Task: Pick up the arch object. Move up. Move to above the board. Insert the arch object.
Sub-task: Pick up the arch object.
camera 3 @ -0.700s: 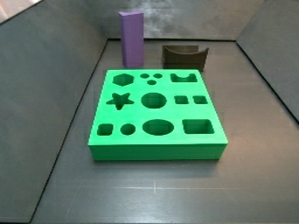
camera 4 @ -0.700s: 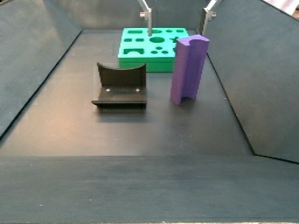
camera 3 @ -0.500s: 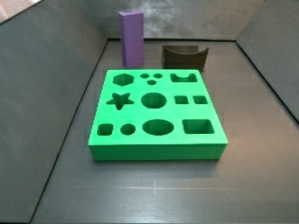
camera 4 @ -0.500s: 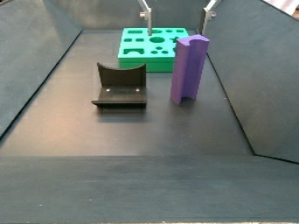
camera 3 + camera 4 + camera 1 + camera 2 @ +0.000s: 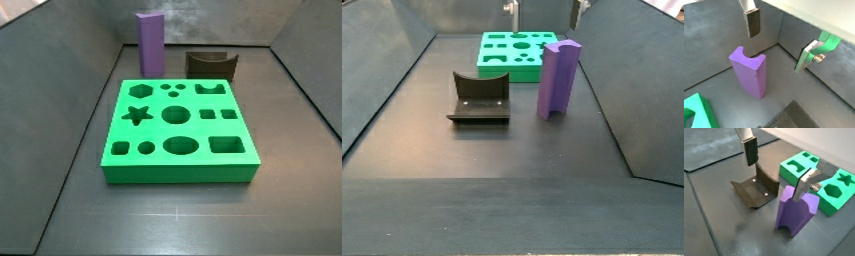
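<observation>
In a wrist view the pincer (image 5: 781,47), fingers apart and empty, hangs above the upright arch object (image 5: 750,72), its long axis vertical.

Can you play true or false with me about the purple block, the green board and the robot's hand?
1. The purple arch object stands upright on the floor. True.
2. The arch object is already inside the board. False: it stands on the floor behind the board in a side view, apart from it.
3. The hand is squeezing the arch object. False: its fingers are spread wide and hang above the block, touching nothing.
4. The board has a star-shaped hole. True.
5. The dark fixture sits on top of the board. False: it stands on the floor beside the purple block.
</observation>
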